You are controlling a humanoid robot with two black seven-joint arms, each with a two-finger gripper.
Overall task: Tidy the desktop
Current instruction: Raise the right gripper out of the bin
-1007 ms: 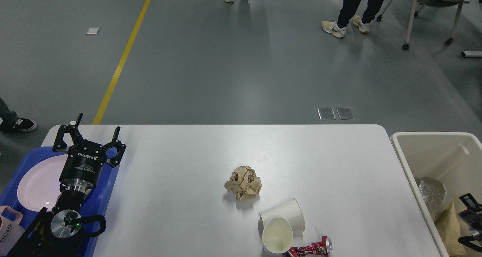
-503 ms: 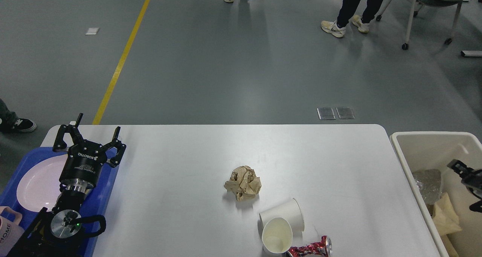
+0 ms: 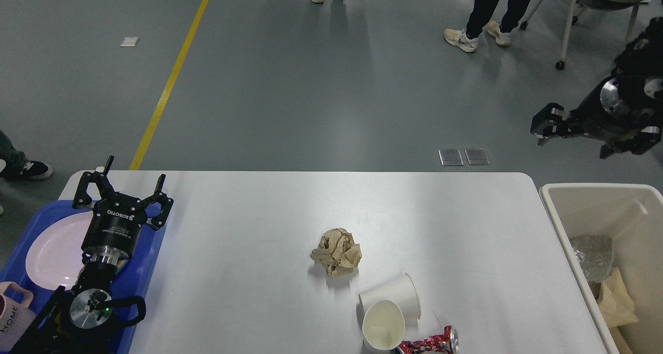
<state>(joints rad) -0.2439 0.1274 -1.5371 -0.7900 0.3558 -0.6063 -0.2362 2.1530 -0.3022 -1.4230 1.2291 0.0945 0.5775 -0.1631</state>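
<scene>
Large white rounded-corner desktop (image 3: 248,271) fills the lower centre of the frame. On it: crumpled brown paper ball (image 3: 336,251) mid-frame, white paper cup (image 3: 387,312) lying on its side, crushed red can (image 3: 430,342) at the bottom edge. Left gripper (image 3: 122,187) at lower left, fingers spread wide, empty, above blue plastic tray (image 3: 147,260). Right gripper (image 3: 549,128) at upper right, raised, fingers spread wide. Cream plastic bin (image 3: 585,193) at lower right.

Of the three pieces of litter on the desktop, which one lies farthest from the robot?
The crumpled brown paper ball, mid-desktop. The paper cup and crushed red can sit together at the near edge.
</scene>
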